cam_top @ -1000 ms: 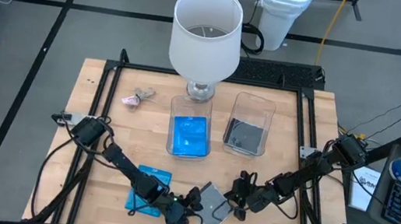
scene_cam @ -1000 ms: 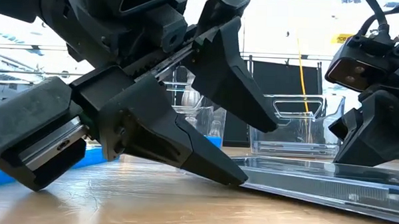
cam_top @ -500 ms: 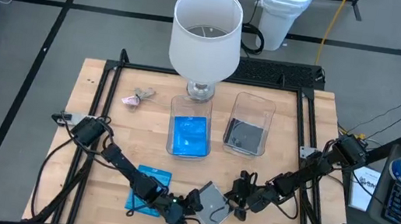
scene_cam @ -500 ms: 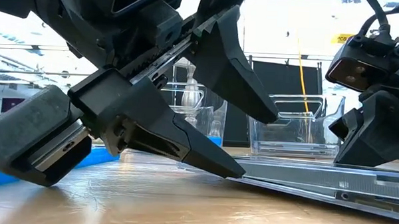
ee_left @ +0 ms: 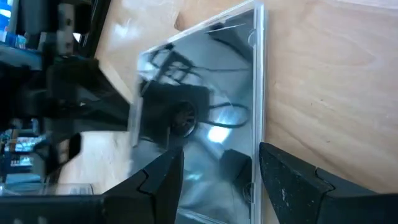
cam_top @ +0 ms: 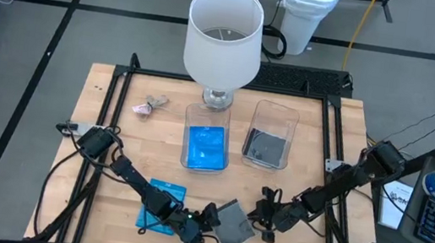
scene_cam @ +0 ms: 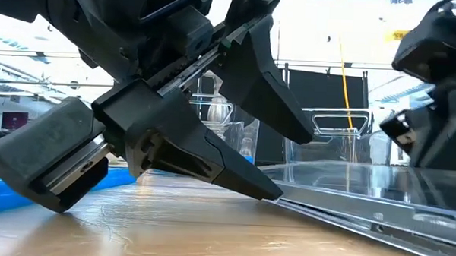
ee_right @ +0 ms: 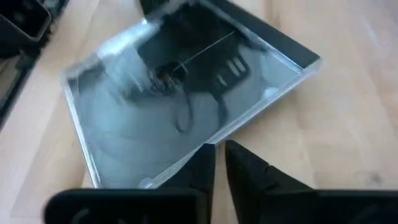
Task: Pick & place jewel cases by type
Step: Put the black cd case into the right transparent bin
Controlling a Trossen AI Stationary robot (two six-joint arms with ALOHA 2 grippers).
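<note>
A smoky grey jewel case (cam_top: 235, 226) lies near the table's front edge between my two grippers. My left gripper (cam_top: 205, 220) is open at the case's left side, one finger (ee_left: 168, 180) over the case and the other (ee_left: 292, 180) beside its edge. My right gripper (cam_top: 260, 219) hovers at the case's right edge, with only a narrow slit between its fingers (ee_right: 219, 146). A blue jewel case (cam_top: 162, 203) lies flat on the table under my left arm. My left gripper's lower fingertip (scene_cam: 267, 192) lies level at the grey case's left edge (scene_cam: 286, 197), and the other finger stands above the case. I cannot tell whether it touches. My right gripper's fingertips (ee_right: 208, 152) slant down at the case's near edge (ee_right: 186, 158); I cannot tell whether they touch it.
Behind the grippers stand two clear tubs: the left one (cam_top: 187, 134) holds a blue case (cam_top: 205, 147), the right one (cam_top: 274, 112) a grey case (cam_top: 267, 148). A white lamp (cam_top: 223, 37) stands at the far edge, and a small pinkish lump (cam_top: 147, 106) lies at the far left.
My right gripper has risen a little. The grey case has shifted slightly toward the right. My left gripper has stayed where it was.
</note>
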